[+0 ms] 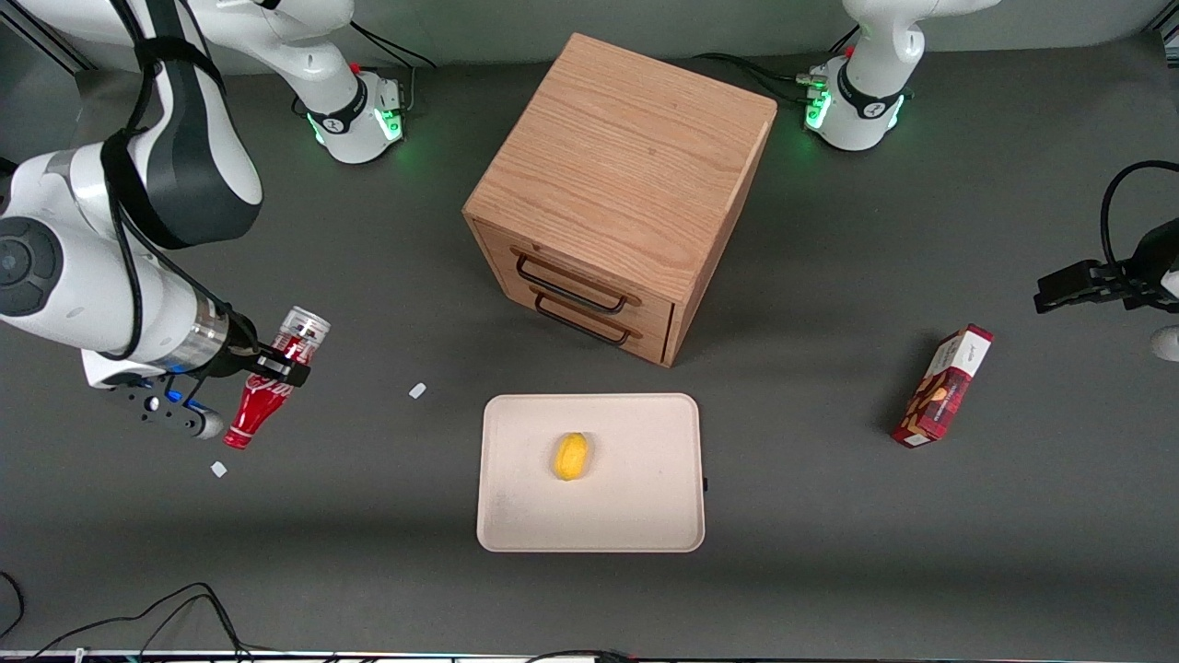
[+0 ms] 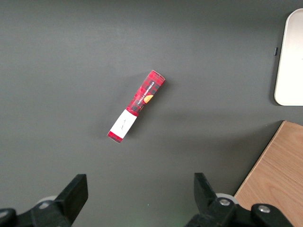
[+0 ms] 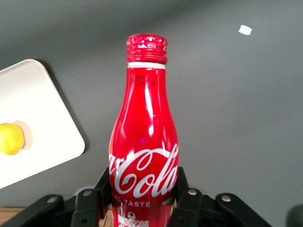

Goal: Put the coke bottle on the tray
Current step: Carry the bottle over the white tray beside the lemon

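My right gripper (image 1: 276,364) is shut on the red coke bottle (image 1: 269,382), holding it tilted above the table with its cap pointing down toward the front camera and its silvery end up. In the right wrist view the coke bottle (image 3: 144,142) stands between the black fingers (image 3: 184,198), which press on both sides of its body at the white script logo. The cream-white tray (image 1: 626,516) lies flat in front of the wooden drawer cabinet, toward the table's middle, well apart from the bottle. A corner of the tray (image 3: 42,118) shows in the wrist view.
A yellow lemon-like fruit (image 1: 571,456) lies on the tray. The wooden drawer cabinet (image 1: 617,184) stands farther from the front camera than the tray. A red snack carton (image 1: 941,385) lies toward the parked arm's end. Two small white scraps (image 1: 417,390) lie near the bottle.
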